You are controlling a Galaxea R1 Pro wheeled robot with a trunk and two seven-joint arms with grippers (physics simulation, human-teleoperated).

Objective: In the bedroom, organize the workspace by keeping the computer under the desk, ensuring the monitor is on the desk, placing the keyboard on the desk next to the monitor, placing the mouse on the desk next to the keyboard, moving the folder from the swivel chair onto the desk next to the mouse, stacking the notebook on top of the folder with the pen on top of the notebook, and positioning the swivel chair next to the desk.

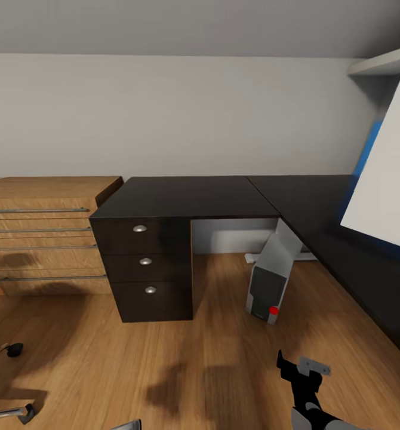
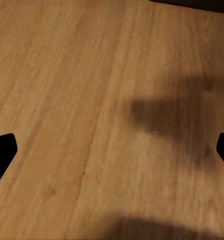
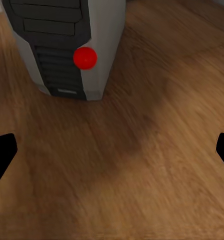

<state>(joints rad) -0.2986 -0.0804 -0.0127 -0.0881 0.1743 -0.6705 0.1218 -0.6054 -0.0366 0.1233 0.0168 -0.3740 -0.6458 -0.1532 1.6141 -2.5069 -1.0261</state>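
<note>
— Computer (image 1: 270, 285) on the floor by the desk (image 1: 224, 197) edge, under the desk.

— Right gripper (image 1: 300, 369) near it, jaws spread, empty. Left gripper (image 2: 112, 150) farther off, also open and empty, probably. Clumsy shove — could topple the tower.

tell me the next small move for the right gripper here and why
Probably ease the open right gripper forward toward the pale grey-white tower computer. The tower stands on the wooden floor at the black-topped desk's inner corner, upright, with bare floor between it and the gripper.
</note>
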